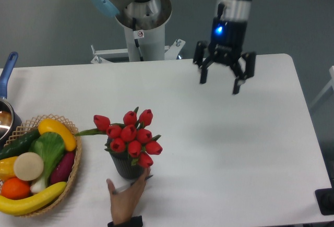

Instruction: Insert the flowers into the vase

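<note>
Probably a robotics lab: pedestal-mounted arm, plain white table, bare grey wall.

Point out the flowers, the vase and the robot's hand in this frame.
flowers (133, 135): fixed camera, middle bud of the bunch.
vase (125, 168): fixed camera, ribbed front wall.
hand (220, 86): fixed camera, gap between its spread fingertips.

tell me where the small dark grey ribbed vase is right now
The small dark grey ribbed vase stands near the table's front edge, left of centre, just right of the woven basket, holding the red tulip bunch.
</note>
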